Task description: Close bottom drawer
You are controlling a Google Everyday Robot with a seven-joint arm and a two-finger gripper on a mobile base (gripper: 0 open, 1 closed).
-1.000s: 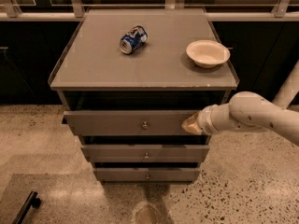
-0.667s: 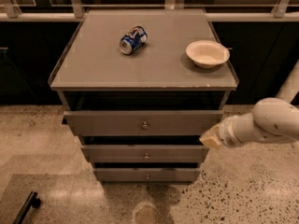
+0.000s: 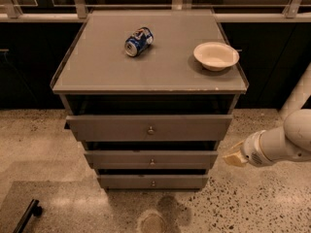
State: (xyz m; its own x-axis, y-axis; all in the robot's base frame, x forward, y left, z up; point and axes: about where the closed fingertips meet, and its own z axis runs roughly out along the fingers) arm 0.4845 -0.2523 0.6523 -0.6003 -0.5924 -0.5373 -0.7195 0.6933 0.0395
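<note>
A grey cabinet has three drawers, all pulled out a little. The bottom drawer [image 3: 152,181] sits lowest with a small round knob [image 3: 153,183], and it sticks out less than the middle drawer [image 3: 151,159] and the top drawer [image 3: 149,127]. My gripper [image 3: 234,156], at the end of a white arm, is to the right of the cabinet at the height of the top drawer, just off its right edge and above the bottom drawer. It touches nothing that I can see.
A blue can [image 3: 138,41] lies on its side on the cabinet top [image 3: 97,76], and a white bowl [image 3: 216,55] stands at its right. A black handle [image 3: 28,216] lies on the speckled floor at lower left. Dark cabinets run behind.
My gripper has moved away from the front of the top drawer, back and to the right, and now hangs beside the cabinet. The drawers look unchanged.
</note>
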